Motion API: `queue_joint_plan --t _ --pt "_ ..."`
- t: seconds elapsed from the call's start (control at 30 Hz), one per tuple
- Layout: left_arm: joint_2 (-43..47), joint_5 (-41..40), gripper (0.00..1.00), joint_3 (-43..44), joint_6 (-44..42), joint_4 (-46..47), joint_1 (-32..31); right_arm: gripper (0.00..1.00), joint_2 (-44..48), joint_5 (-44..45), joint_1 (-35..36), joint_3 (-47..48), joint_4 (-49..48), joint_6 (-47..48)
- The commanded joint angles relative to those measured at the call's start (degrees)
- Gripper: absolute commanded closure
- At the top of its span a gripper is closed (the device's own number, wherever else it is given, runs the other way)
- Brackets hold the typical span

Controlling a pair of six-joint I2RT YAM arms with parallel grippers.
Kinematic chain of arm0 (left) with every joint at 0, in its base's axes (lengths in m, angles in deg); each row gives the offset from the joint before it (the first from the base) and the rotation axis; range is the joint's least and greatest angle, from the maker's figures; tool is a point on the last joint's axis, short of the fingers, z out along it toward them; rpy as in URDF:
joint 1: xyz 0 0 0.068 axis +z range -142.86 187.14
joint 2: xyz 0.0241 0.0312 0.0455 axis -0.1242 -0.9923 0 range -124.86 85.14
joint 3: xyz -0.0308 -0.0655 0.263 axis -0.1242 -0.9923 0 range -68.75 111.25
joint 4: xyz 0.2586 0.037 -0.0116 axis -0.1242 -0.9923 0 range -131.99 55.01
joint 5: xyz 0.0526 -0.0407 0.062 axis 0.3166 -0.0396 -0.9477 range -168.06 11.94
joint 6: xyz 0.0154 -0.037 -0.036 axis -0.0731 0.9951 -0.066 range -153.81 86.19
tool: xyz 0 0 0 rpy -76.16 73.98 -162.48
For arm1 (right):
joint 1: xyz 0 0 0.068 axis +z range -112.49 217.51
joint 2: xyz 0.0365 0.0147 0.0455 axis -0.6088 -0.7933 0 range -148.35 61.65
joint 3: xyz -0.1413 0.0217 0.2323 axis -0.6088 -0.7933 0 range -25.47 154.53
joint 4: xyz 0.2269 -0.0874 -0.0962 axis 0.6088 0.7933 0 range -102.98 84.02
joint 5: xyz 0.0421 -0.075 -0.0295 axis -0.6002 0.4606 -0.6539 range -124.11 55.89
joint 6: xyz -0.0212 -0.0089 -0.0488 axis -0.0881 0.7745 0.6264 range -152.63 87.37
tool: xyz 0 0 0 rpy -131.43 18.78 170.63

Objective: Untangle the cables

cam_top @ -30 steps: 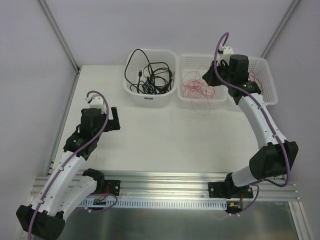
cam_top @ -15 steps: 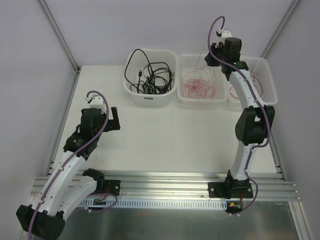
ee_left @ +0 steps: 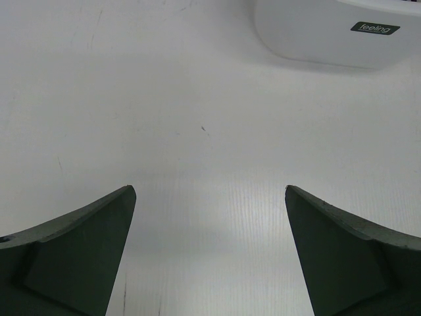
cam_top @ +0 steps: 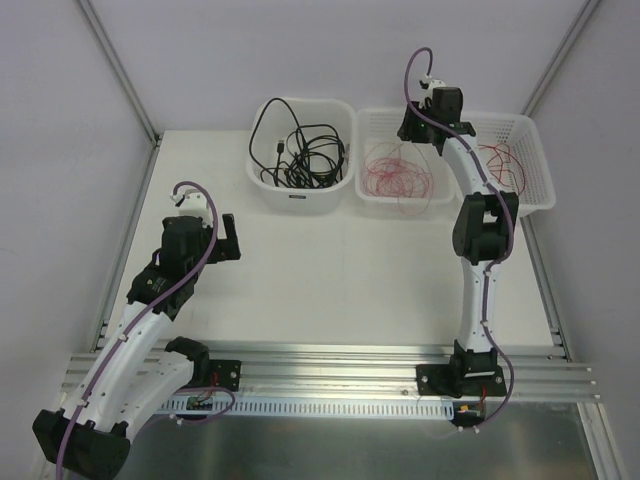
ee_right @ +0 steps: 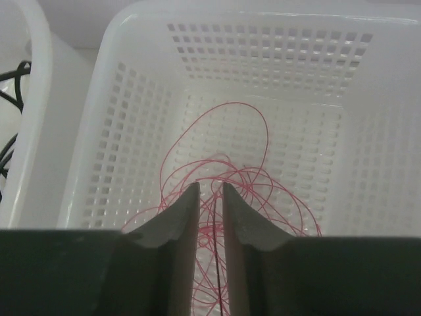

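While the right claw (ee_right: 210, 191) hangs with its jaws narrowly parted, possibly either side of a strand, the red wires (ee_right: 231, 172) lie looped in the white basket (ee_right: 263, 52) below. Black cables (cam_top: 300, 155) fill the neighbouring tub (cam_top: 300, 200). The left claw (ee_left: 210, 191) gapes wide above the surface (ee_left: 197, 99).

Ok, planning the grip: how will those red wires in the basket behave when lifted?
Probably floppy: the red wires lie in loose loops. Likely very light, being so thin. They overlap in the basket, so pulling one may drag others along.
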Motion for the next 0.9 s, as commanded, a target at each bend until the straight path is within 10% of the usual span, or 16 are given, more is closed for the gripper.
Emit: queue_joint_plan --t 0.0,0.2,0.57,0.87 --pt "0.20 0.15 0.01 -0.17 0.11 1.52 0.66 0.52 0.82 0.69 -0.72 5.36 2.70 -0.10" --pt "-0.06 0.77 0.01 -0.17 0.20 1.52 0.66 0.16 12.84 2.45 -0.72 -4.56 2.43 0.94" --pt "0.56 1.12 0.01 -0.17 0.38 1.52 0.66 0.17 37.71 6.40 -0.64 -27.58 9.20 1.75" --pt "0.64 1.21 0.01 -0.17 0.38 1.52 0.66 0.24 58.38 7.91 -4.06 -64.14 -6.85 -1.42"
